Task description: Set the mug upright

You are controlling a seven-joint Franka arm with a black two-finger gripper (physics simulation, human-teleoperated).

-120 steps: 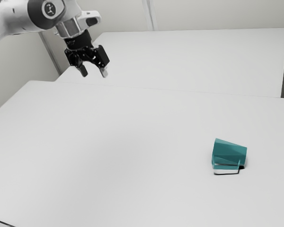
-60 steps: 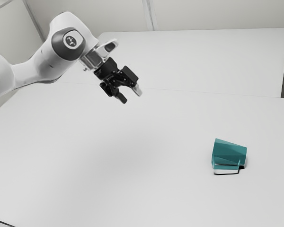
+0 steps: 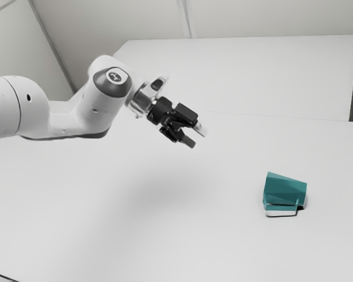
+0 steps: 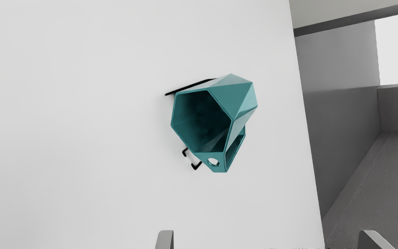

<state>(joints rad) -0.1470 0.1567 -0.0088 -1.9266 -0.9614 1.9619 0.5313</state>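
The gripper (image 3: 198,137) hangs in the air above the table, up and to the left of the mug in the exterior view, its fingers apart with nothing between them. A teal faceted mug (image 3: 285,191) lies on its side, its handle toward the exterior view's bottom edge. In the wrist view the mug (image 4: 235,98) turns its dark hollow opening toward the camera, with the handle beside the rim. Two separated fingertips of the open gripper (image 4: 266,239) stand at the bottom edge, apart from the mug.
The white table (image 3: 165,229) carries the mug. In the wrist view, a straight table edge runs close by the mug's base end, with a grey floor (image 4: 389,186) beyond it. A second white surface (image 3: 253,70) stands behind the table in the exterior view.
My arm has swung toward the exterior view's right and lower, bringing the hand closer to the mug. The mug has stayed where it was, and the fingers are still apart.
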